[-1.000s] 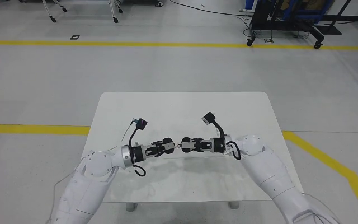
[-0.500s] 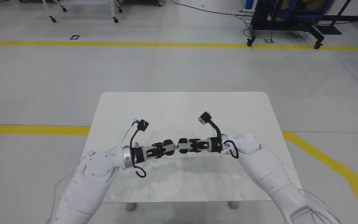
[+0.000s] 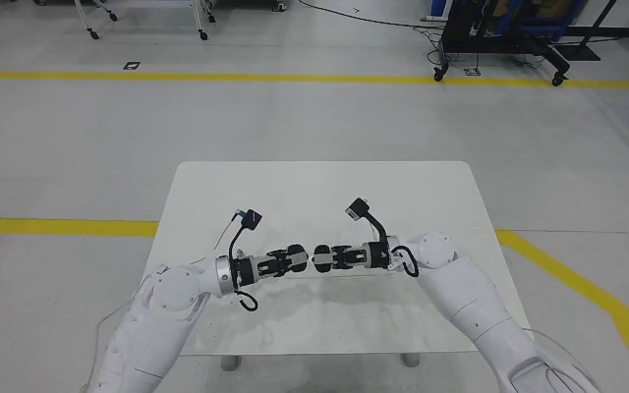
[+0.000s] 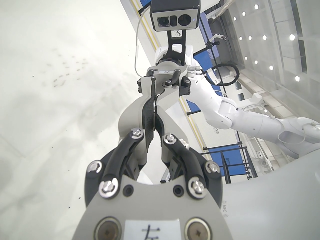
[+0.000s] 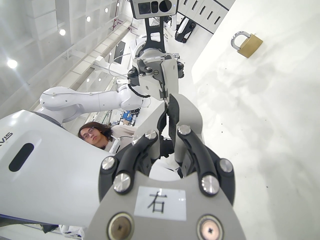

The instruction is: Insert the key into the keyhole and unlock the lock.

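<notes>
Left end effector [image 4: 153,102] tip-to-tip with right end effector [image 5: 167,101] | padlock [image 5: 246,44] lying on table [image 5: 275,106]

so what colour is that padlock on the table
The small metal padlock has a brass-gold body and a silver shackle; clearest in the right wrist view.

Left tool [image 3: 303,257], right tool [image 3: 322,258] tip to tip, handing over the key; open tabletop [image 5: 275,101] around padlock [image 5: 247,43].
</notes>
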{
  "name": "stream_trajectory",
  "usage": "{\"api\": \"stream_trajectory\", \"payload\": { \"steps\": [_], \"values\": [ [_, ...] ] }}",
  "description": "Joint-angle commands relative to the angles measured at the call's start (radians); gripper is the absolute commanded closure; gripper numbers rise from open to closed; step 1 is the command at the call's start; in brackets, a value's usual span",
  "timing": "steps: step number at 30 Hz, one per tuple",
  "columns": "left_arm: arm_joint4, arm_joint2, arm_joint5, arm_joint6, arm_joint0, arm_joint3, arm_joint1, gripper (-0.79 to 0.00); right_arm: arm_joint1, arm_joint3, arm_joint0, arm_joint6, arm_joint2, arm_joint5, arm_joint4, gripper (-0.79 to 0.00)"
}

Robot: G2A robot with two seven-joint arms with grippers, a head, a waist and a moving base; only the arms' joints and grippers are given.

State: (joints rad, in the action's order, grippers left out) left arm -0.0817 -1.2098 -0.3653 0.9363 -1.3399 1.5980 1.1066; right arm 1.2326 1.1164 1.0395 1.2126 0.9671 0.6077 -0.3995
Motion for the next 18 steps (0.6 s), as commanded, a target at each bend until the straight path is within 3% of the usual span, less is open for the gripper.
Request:
{"api": "stream_trajectory", "payload": {
  "steps": [1,5,6,7,8,18],
  "values": [
    [-0.003,0.001,0.001,-0.003,0.002,-0.002,-0.001,0.000,0.000,-0.001,-0.001,-0.003,-0.003,0.002,0.003,0.000],
    [0.011,0.007,-0.001,-0.009,0.005,-0.003,-0.002,0.000,0.000,-0.004,-0.003,-0.007,-0.007,0.006,0.000,0.000],
    [0.011,0.008,-0.001,-0.013,0.005,-0.003,-0.002,-0.080,0.000,-0.005,-0.004,-0.008,-0.008,0.008,0.000,0.000],
    [0.008,0.008,-0.002,-0.015,0.005,-0.003,-0.002,-0.391,0.000,-0.005,-0.004,-0.010,-0.009,0.009,0.001,0.000],
    [0.003,0.008,-0.002,-0.018,0.005,-0.003,-0.003,-0.785,0.000,-0.005,-0.005,-0.011,-0.010,0.011,0.002,0.000],
    [-0.122,-0.052,-0.070,-0.099,-0.015,-0.009,-0.007,-0.785,-0.040,0.023,0.065,-0.086,0.087,0.086,-0.012,0.000]
  ]
}}
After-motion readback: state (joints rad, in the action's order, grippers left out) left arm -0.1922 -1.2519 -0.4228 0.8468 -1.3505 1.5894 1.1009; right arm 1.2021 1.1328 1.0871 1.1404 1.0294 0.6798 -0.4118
